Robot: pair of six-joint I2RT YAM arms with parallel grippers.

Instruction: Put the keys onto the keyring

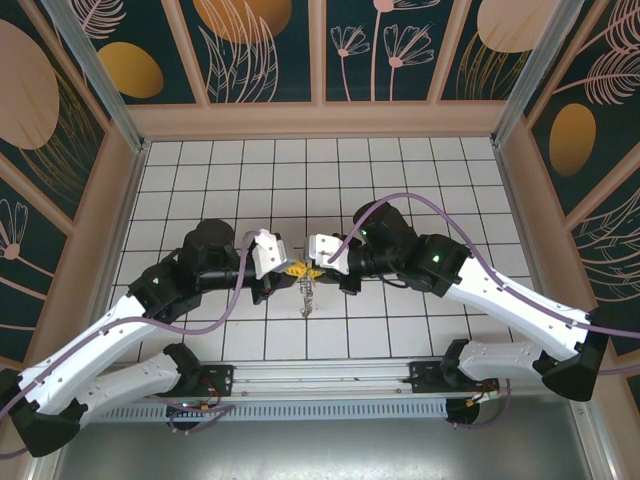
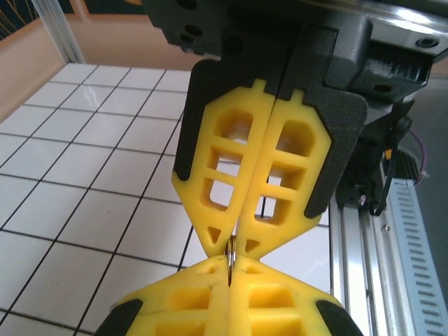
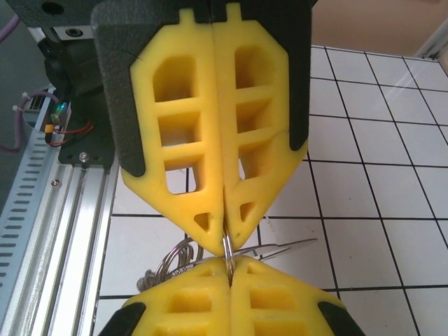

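Pinching the keyring (image 3: 227,246) from both sides, the left gripper (image 1: 293,270) and right gripper (image 1: 314,270) are shut tight tip to tip on its thin upright wire, and the keys (image 1: 308,298) hang just below the keyring.

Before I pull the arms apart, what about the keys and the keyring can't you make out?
- Top external: the keys dangling at centre are too small to count.
- Left wrist: the keyring is a sliver; the left gripper and right gripper hide the rest.
- Right wrist: the right gripper's fingers cover part of the keys, so whether they are threaded is unclear.
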